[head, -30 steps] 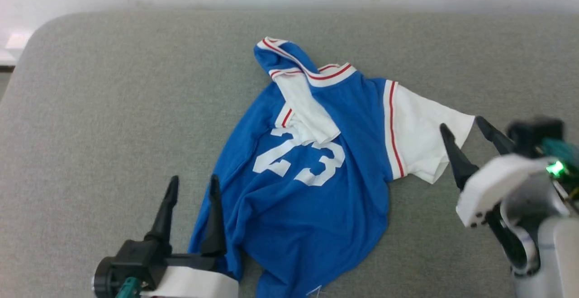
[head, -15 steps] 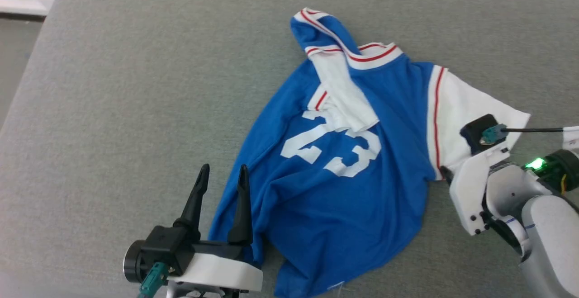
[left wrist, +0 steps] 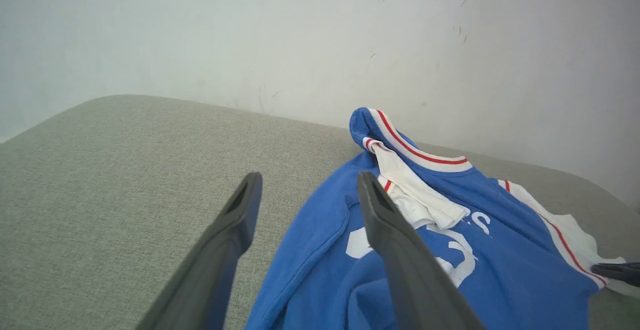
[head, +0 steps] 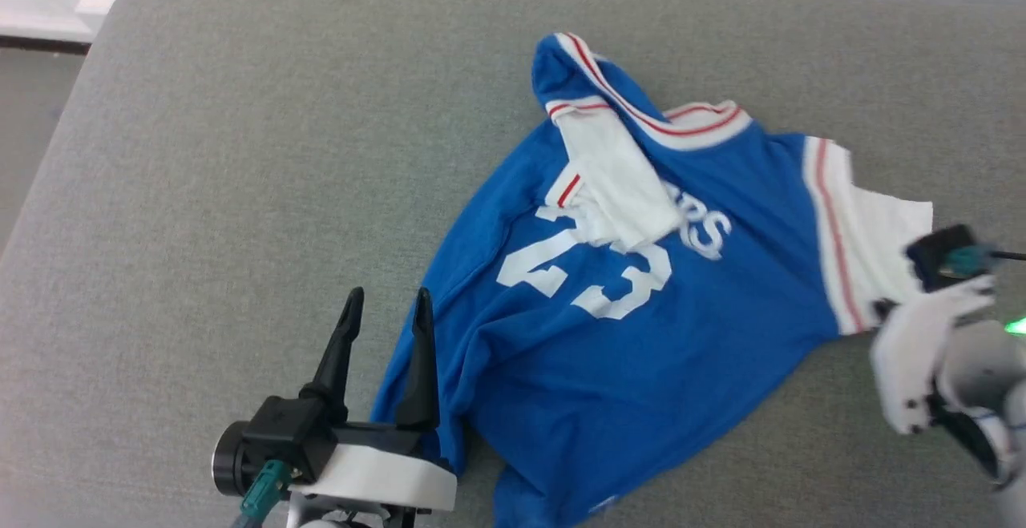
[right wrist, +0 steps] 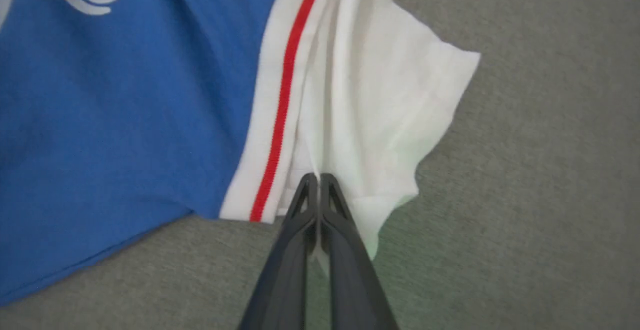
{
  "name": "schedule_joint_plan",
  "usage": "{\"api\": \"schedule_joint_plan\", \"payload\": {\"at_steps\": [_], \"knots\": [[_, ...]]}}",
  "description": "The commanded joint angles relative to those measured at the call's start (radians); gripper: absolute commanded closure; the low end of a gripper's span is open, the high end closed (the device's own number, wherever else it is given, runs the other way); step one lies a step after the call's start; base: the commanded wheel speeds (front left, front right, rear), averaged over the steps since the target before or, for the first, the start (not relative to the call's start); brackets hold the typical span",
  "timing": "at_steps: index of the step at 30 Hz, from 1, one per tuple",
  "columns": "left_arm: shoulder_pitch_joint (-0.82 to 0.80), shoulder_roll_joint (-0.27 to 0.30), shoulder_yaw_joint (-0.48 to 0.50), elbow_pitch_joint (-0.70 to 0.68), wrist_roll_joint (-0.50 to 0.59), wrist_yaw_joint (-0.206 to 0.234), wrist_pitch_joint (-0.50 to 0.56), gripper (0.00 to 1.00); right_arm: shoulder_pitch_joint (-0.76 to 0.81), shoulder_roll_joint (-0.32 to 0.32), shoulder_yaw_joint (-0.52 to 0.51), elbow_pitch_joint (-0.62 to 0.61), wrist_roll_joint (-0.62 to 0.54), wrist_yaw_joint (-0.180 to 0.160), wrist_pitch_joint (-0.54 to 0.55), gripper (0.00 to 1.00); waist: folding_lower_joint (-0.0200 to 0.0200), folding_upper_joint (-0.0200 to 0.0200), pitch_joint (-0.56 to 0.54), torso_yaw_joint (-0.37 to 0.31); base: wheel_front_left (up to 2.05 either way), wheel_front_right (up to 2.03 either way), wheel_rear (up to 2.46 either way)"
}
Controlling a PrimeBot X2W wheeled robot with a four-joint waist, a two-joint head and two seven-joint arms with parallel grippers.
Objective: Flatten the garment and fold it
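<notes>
The garment (head: pixel 641 336), a royal-blue jersey with a white "23", lies crumpled on the grey surface, front side up. One white sleeve (head: pixel 617 191) is folded over its upper middle. My right gripper (right wrist: pixel 317 177) is shut on the other white sleeve (right wrist: pixel 380 104), near the red-striped shoulder seam, at the garment's right edge. In the head view that gripper (head: pixel 886 308) is mostly hidden under its white wrist. My left gripper (head: pixel 386 304) stands open at the garment's lower-left edge, its right finger over the blue cloth (left wrist: pixel 520 275), gripping nothing.
The grey padded surface (head: pixel 240 191) has a rounded corner at the upper left, with floor (head: pixel 24 127) beyond its left edge. A pale wall (left wrist: pixel 300 34) rises right behind the far edge.
The camera has shifted. My right gripper came down onto the white sleeve, shut on it and drew it to the right, stretching the shoulder and uncovering lettering. The left gripper stayed open.
</notes>
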Motion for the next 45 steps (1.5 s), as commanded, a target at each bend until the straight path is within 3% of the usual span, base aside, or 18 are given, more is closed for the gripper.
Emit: {"api": "schedule_joint_plan", "payload": {"at_steps": [1, 8, 12, 14, 20, 24, 28, 34, 38, 42, 43, 44, 45], "knots": [[0.014, -0.004, 0.005, 0.005, 0.008, -0.008, -0.005, 0.0, 0.024, -0.032, -0.042, -0.009, 0.003, -0.002, -0.007, 1.0, -0.0001, 0.0, -0.019, -0.018, 0.0, 0.0, 0.0], [0.024, -0.011, 0.003, 0.014, 0.015, -0.03, -0.005, 0.0, 0.069, -0.199, -0.204, -0.019, -0.091, -0.002, -0.061, 1.0, -0.0001, 0.0, -0.018, -0.011, 0.0, 0.0, 0.0], [0.023, -0.016, -0.001, 0.021, 0.017, -0.036, -0.005, 0.0, 0.049, -0.258, -0.27, 0.024, -0.186, -0.002, -0.165, 1.0, -0.0001, 0.0, -0.01, -0.009, 0.0, 0.0, 0.0], [0.019, -0.017, -0.008, 0.027, 0.017, -0.04, -0.005, 0.0, 0.027, -0.236, -0.293, 0.06, -0.213, -0.002, -0.214, 0.0, -0.0001, 0.0, -0.01, -0.012, 0.0, 0.0, 0.0], [0.012, -0.011, -0.01, 0.035, 0.016, -0.043, 0.0, 0.0, -0.016, -0.126, -0.307, 0.106, -0.202, -0.002, -0.259, 0.0, -0.0001, 0.0, -0.029, -0.032, 0.0, 0.0, 0.0], [0.015, 0.001, -0.004, 0.033, 0.017, -0.038, 0.004, 0.0, -0.038, -0.037, -0.259, 0.012, -0.1, -0.002, -0.256, 0.0, -0.0001, 0.0, -0.048, -0.058, 0.0, 0.0, 0.0], [0.019, 0.002, -0.005, 0.025, 0.016, -0.034, 0.005, 0.0, 0.017, 0.027, -0.174, -0.101, 0.024, -0.002, -0.145, 0.0, -0.0001, 0.0, -0.054, -0.078, 0.0, 0.0, 0.0], [0.01, 0.0, -0.013, 0.024, 0.014, -0.035, 0.006, 0.0, 0.166, 0.041, -0.035, -0.196, 0.118, -0.002, 0.017, 0.0, -0.0001, 0.0, -0.047, -0.08, 0.0, 0.0, 0.0], [0.005, 0.007, -0.009, 0.02, 0.014, -0.034, 0.006, 0.0, 0.193, 0.014, 0.055, -0.184, 0.096, -0.002, -0.026, 0.0, -0.0001, 0.0, -0.038, -0.074, 0.0, 0.0, 0.0], [0.002, 0.013, -0.005, 0.016, 0.013, -0.031, 0.009, 0.0, 0.174, 0.011, 0.133, -0.086, 0.062, -0.002, -0.068, 0.03, -0.0001, 0.0, -0.035, -0.075, 0.0, 0.0, 0.0], [0.001, 0.014, -0.005, 0.015, 0.013, -0.03, 0.01, 0.0, 0.167, 0.008, 0.149, -0.059, 0.059, -0.002, -0.062, 0.58, -0.0001, 0.0, -0.034, -0.075, 0.0, 0.0, 0.0], [0.001, 0.014, -0.007, 0.015, 0.012, -0.031, 0.012, 0.0, 0.16, 0.006, 0.157, -0.036, 0.055, -0.002, -0.056, 1.0, -0.0001, 0.0, -0.034, -0.076, 0.0, 0.0, 0.0], [0.001, 0.014, -0.009, 0.015, 0.012, -0.032, 0.014, 0.0, 0.154, 0.003, 0.161, -0.019, 0.053, -0.002, -0.049, 1.0, -0.0001, 0.0, -0.034, -0.077, 0.0, 0.0, 0.0]]}}
